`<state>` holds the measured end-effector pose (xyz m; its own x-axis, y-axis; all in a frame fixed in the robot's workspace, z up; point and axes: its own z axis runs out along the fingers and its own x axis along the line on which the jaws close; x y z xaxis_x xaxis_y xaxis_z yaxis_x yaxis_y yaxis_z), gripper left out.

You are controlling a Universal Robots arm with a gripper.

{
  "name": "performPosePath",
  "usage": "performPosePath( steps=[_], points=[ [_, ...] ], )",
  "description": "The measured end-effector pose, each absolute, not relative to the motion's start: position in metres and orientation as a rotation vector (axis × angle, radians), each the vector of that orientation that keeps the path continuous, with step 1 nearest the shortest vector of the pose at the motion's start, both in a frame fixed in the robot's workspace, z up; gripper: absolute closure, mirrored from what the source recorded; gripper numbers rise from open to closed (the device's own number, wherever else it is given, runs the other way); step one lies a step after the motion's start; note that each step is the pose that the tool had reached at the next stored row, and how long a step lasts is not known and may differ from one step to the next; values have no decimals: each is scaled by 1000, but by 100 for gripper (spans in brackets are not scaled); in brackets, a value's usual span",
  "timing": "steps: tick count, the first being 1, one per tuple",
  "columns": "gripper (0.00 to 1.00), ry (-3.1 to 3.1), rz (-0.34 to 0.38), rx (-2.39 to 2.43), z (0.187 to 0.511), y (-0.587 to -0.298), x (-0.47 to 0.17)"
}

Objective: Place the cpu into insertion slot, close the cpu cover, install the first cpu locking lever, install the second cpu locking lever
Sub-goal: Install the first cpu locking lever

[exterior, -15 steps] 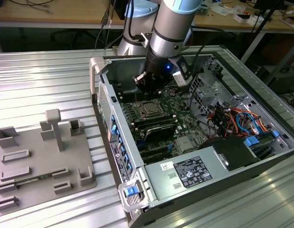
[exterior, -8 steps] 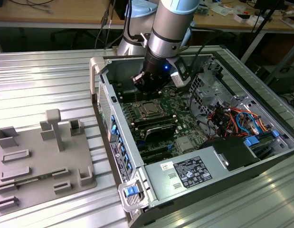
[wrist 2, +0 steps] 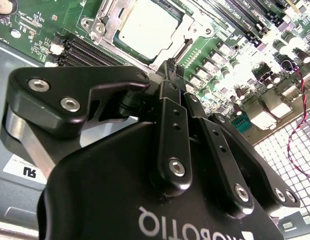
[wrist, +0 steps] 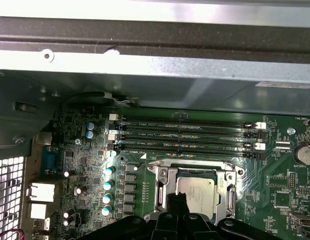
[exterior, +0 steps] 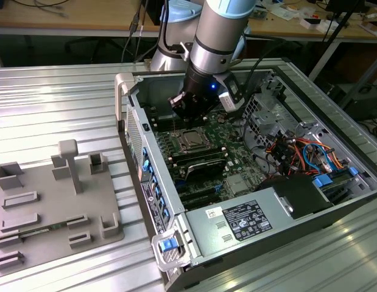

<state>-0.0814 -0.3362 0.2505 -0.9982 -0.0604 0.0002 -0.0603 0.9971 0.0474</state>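
Note:
The cpu (wrist 2: 144,27) lies flat in the insertion slot (wrist: 157,172) on the green board, silvery face up. It also appears in the first wrist view as cpu (wrist: 200,192) and in the exterior view as cpu (exterior: 192,141). The cpu cover (wrist 2: 107,22) is a silvery frame lying down around the chip. My gripper (wrist 2: 170,67) hangs just above the socket's near edge, its fingers pressed together and shut with nothing between them. In the exterior view the gripper (exterior: 187,114) hovers over the back of the board. I cannot make out how the locking levers stand.
Long black memory slots (wrist: 185,132) run beside the socket. The case's metal wall (wrist: 144,55) rises behind them. Coloured cables (exterior: 304,152) and a power supply (exterior: 237,219) sit on the exterior view's right. A grey fixture plate (exterior: 48,201) lies outside the case on the left.

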Motion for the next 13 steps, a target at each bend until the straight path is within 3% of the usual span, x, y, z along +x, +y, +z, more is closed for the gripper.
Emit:
performPosePath(
  steps=[13],
  points=[
    [89,-3138,-74,95,249,-340,-86]
  ],
)
